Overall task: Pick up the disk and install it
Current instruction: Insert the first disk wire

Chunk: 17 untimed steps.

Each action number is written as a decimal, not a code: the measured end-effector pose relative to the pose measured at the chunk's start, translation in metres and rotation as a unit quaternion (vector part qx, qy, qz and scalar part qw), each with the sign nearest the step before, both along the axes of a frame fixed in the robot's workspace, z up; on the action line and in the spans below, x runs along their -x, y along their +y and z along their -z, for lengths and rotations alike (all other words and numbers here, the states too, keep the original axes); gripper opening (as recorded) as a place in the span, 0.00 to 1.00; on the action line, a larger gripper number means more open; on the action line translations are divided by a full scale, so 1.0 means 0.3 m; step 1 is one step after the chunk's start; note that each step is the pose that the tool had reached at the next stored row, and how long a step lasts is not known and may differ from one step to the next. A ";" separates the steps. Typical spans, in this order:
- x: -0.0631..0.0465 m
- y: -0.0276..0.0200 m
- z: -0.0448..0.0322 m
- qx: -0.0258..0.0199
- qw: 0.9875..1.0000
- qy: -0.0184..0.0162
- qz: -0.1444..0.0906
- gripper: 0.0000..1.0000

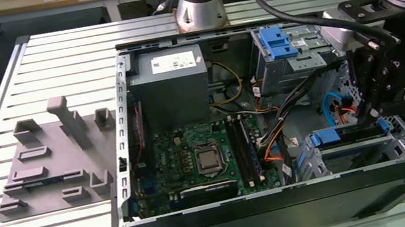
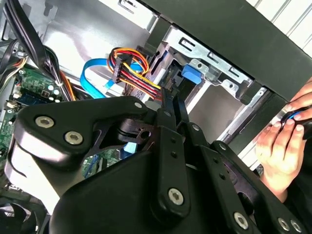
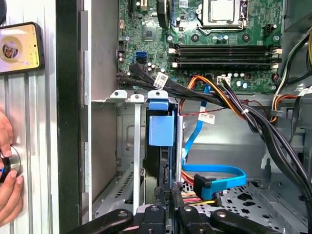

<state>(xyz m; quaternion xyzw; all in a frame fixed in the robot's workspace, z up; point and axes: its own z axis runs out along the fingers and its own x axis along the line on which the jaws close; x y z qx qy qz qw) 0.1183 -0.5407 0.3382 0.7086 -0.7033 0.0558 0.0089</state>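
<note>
1. The black multi-link gripper [image 3: 168,192] reaches down into the open black computer tower case [image 1: 286,211], at the exterior view's right; whether it is clamped or released cannot be told.
2. Just ahead of it, the flat silver-grey disk with the blue plastic bracket [image 3: 161,130] stands on edge in the silver metal drive bay at the case's lower corner, its blue tab toward the motherboard.
3. Beside the bay, a flat blue data cable [image 3: 219,170] loops over a bundle of red, yellow and black wires.
4. Beyond lies the green motherboard [image 3: 219,44] with its square silver processor socket.
5. Outside the case wall, a person's hand [image 2: 280,146] rests on the slatted metal table [image 1: 53,71], near a smartphone with a lit yellow screen [image 3: 17,46].
6. Farthest off, a grey moulded fixture plate [image 1: 52,158] lies on the table, at the exterior view's left.
</note>
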 end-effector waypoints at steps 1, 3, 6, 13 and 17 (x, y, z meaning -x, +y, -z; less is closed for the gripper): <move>0.000 0.000 0.002 0.000 1.000 0.000 0.000 0.16; 0.000 0.000 0.005 -0.002 1.000 0.000 0.000 0.16; 0.000 0.000 0.009 -0.005 1.000 0.000 0.000 0.16; 0.000 -0.002 0.017 -0.007 1.000 0.000 0.000 0.16; 0.000 -0.002 0.018 -0.008 1.000 0.000 0.000 0.16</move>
